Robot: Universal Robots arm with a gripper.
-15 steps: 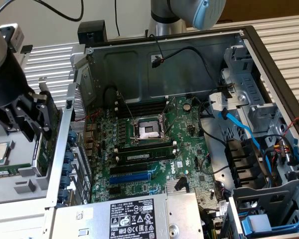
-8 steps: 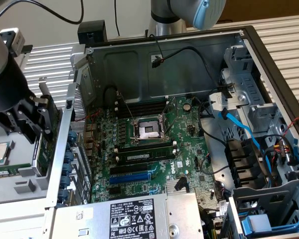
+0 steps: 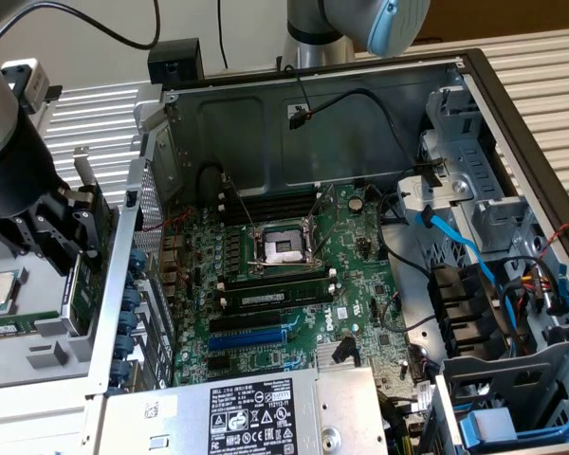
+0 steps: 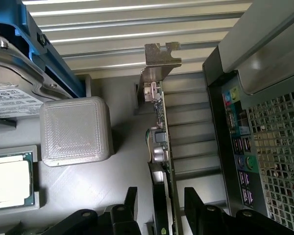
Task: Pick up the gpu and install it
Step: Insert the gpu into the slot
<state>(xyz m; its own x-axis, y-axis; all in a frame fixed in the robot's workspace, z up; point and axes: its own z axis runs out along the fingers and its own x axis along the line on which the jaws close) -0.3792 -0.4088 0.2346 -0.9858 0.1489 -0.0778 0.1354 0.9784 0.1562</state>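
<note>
The gpu [image 4: 161,142] stands on its long edge in a grey holder beside the computer case, a thin green card with its silver bracket [image 4: 159,63] at the far end. My gripper [image 4: 161,205] is open. One black finger [image 4: 131,198] is on each side of the card, with a gap showing on both sides. In the exterior view my gripper [image 3: 66,242] hangs at the left, outside the case, with the gpu's bracket [image 3: 83,178] sticking up just behind it. The motherboard [image 3: 294,275] lies inside the open case with a blue slot [image 3: 251,334].
On the grey tray [image 4: 88,191] are a grey ribbed block [image 4: 76,129], a CPU [image 4: 7,182] and a hard drive [image 4: 14,95]. The case's rear panel [image 4: 245,147] runs close beside the gpu. Black memory sticks [image 3: 275,294], a power supply [image 3: 256,412] and blue cables [image 3: 469,251] fill the case.
</note>
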